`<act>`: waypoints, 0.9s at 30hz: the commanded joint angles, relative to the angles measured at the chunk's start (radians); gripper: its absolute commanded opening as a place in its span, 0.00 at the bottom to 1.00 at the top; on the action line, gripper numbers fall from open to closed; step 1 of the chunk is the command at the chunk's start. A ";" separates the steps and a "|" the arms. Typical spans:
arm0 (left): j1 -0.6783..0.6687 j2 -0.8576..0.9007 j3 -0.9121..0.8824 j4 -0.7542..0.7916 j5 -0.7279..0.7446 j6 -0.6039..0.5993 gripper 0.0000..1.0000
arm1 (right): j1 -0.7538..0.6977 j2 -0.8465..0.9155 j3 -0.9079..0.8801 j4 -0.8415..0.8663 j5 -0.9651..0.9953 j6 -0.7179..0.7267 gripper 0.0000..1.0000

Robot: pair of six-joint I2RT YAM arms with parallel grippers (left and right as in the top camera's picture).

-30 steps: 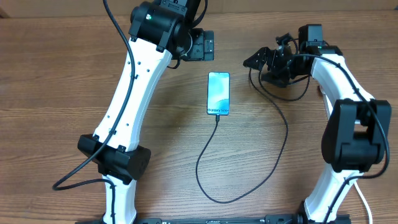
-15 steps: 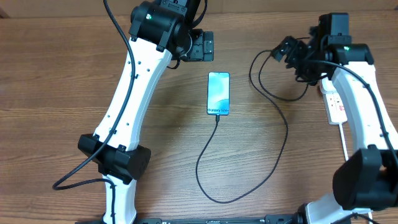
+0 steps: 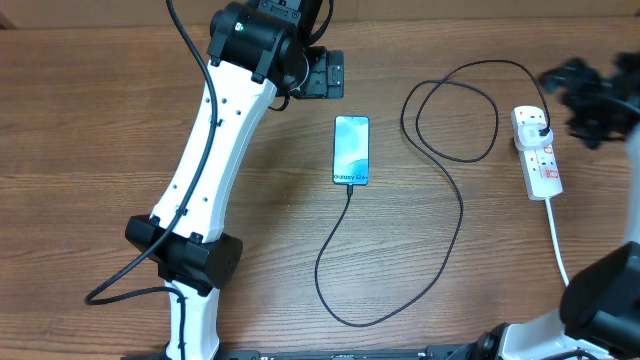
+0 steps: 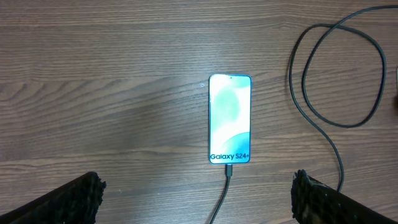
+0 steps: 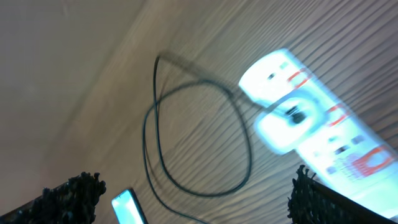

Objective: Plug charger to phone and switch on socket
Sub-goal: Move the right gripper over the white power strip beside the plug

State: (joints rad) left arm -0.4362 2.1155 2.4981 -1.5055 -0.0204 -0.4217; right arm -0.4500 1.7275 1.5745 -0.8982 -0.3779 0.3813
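- Phone (image 3: 351, 150) flat mid-table, screen lit, charger (image 3: 460, 215) tip in its near end.
- Charger loops right to socket's (image 3: 536, 152) far end.
- Left gripper (image 4: 196, 182) jaws wide apart, empty, beyond phone.
- Right gripper (image 5: 194, 180) jaws apart, empty, near socket.

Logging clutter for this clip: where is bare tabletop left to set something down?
Bare wood lies left of the white robot arm, and low down between the thin black cable and the white power strip. Crowded: where the cable's coil meets the strip.
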 commanded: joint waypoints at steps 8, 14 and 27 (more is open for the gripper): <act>0.005 -0.002 0.010 -0.005 -0.016 0.011 1.00 | -0.208 -0.011 0.010 0.003 -0.154 -0.264 1.00; 0.005 -0.002 0.010 -0.005 -0.016 0.011 1.00 | -0.202 0.035 0.002 0.053 -0.086 -0.306 1.00; 0.005 -0.002 0.010 -0.005 -0.016 0.011 1.00 | -0.199 0.071 -0.003 0.011 -0.094 -0.303 1.00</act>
State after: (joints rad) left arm -0.4362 2.1155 2.4977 -1.5055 -0.0204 -0.4221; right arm -0.6537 1.8038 1.5742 -0.8948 -0.4721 0.0925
